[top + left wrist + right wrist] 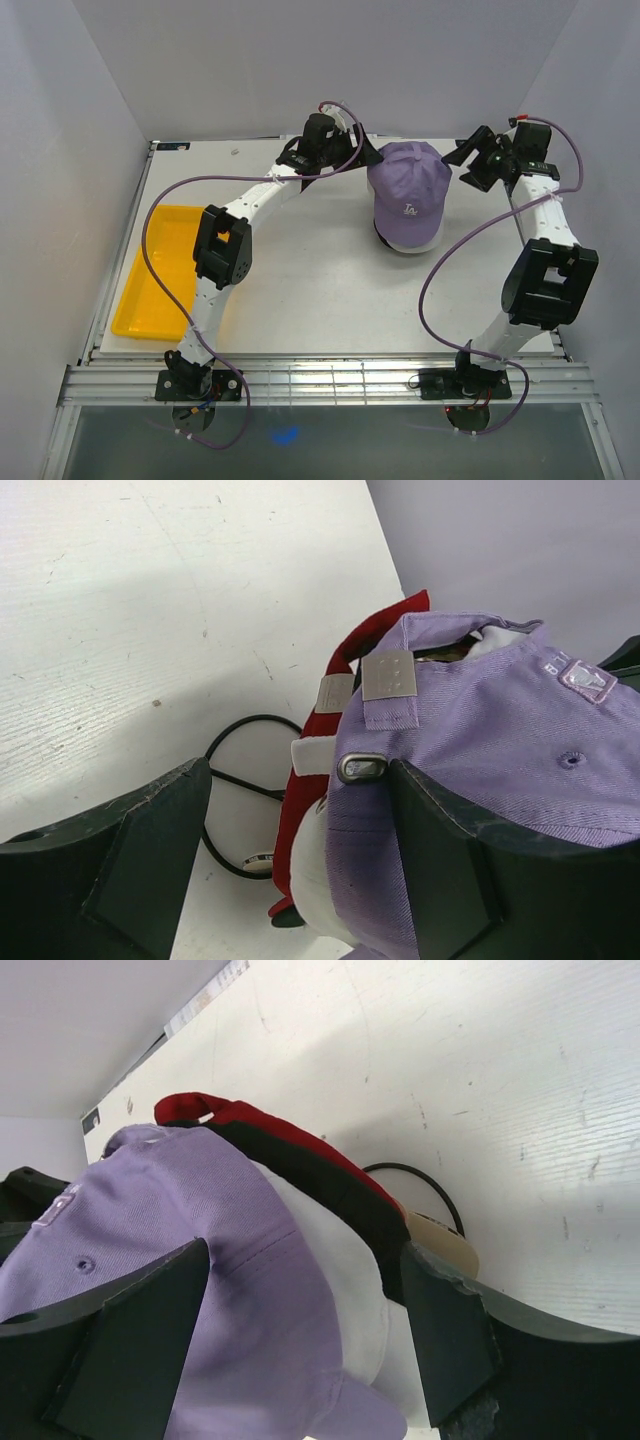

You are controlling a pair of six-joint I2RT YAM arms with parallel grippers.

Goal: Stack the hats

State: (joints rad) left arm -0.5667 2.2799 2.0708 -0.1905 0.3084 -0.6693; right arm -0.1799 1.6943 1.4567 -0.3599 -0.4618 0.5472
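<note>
The lavender cap [408, 185] sits on top of the pile, with white letters on its front. The pile is at the far side of the table [300, 285], a bit right of the middle and close to the back edge. Under the lavender cap comes the white cap [345, 1280], then the black cap [325, 1188], then the red cap [255, 1118] at the bottom.

From above, the lavender cap covers nearly all of the others. Only a thin white rim and a small dark bit peek out by its brim. The black cap shows as just a strip, and no letters can be seen on the three lower caps. A black wire stand [235, 780] pokes out from under the pile, and only a loop of it shows.

The left gripper [357, 155] is just beside the back left of the pile. Its fingers [130, 880] are spread wide and pinch nothing. One finger is right next to the lavender cap, and I cannot tell if it touches. The right gripper [455, 160] is just beside the right of the pile, also spread wide and pinching nothing.

There is lots of bare table in front of the pile, toward the arm bases. Behind the pile there is little room before the back wall [330, 70]. A yellow tray [165, 270] sits at the left edge, well apart from the caps. Both wrist views cut the pile off at the bottom.
</note>
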